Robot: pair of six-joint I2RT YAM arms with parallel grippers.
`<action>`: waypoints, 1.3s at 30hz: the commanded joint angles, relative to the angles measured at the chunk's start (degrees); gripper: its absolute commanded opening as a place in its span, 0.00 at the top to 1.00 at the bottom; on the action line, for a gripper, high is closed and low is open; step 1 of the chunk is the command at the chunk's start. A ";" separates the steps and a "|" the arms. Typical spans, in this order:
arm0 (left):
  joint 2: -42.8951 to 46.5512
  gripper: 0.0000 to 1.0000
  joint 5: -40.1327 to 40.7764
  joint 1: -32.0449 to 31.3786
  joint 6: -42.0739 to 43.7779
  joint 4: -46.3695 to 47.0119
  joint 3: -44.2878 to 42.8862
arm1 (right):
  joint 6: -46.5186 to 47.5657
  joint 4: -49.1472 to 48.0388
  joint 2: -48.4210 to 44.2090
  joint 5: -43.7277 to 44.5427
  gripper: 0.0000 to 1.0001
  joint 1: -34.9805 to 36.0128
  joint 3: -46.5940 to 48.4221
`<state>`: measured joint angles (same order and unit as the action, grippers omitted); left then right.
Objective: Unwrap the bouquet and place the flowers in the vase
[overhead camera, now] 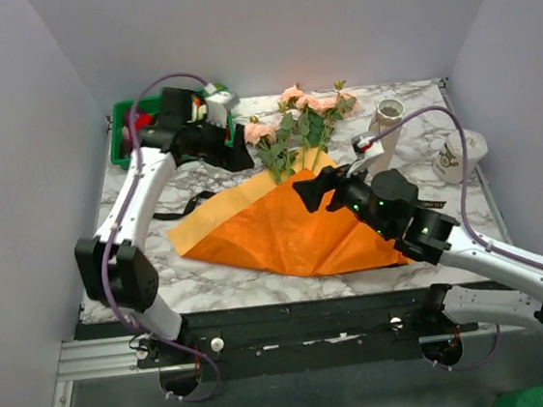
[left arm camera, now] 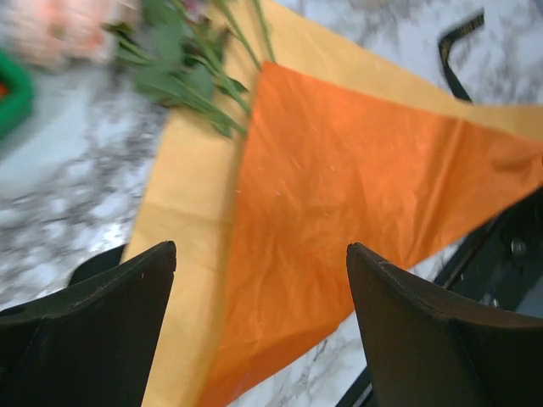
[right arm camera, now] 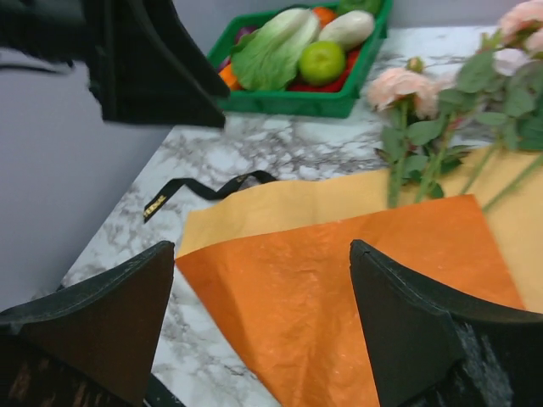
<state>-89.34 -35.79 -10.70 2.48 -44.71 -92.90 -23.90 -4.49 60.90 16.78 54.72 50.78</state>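
Now the left claw (left arm camera: 261, 254) hangs spread wide and empty by the far left side of the orange paper sheet (overhead camera: 284, 226). The sheet lies opened on the worktop (overhead camera: 202, 284), with the black ribbon (overhead camera: 180, 210) loose beside it. The flowers (overhead camera: 298, 128) rest with their stems on the sheet's far edge, so I judge them free to lift. The right claw (right arm camera: 263, 250), also spread and empty, hovers over the sheet. The vase (overhead camera: 388, 113) stands upright, right of the roses.
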 commanded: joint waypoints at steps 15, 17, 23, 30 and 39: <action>-30.01 0.11 -0.07 -11.80 16.33 -8.73 -7.29 | -14.16 27.08 -22.84 6.87 0.17 -5.85 -5.26; -31.41 0.11 0.72 -11.98 16.41 -8.47 -7.47 | -14.24 27.61 -23.72 7.04 0.17 -5.85 -5.08; -34.67 0.11 1.51 -12.50 18.17 -8.29 -8.70 | -15.30 30.24 -25.13 5.99 0.18 -5.85 -3.85; -36.17 0.11 5.29 -12.51 19.75 -8.12 -10.72 | -15.39 31.21 -28.03 4.67 0.18 -5.85 -3.41; -38.01 0.38 -2.26 -13.03 24.50 -15.14 -11.87 | -15.65 31.65 -28.04 4.23 0.18 -5.85 -2.89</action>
<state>-125.73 -33.39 -23.14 23.00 -55.09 -104.33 -39.07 25.69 32.51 22.22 49.01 45.78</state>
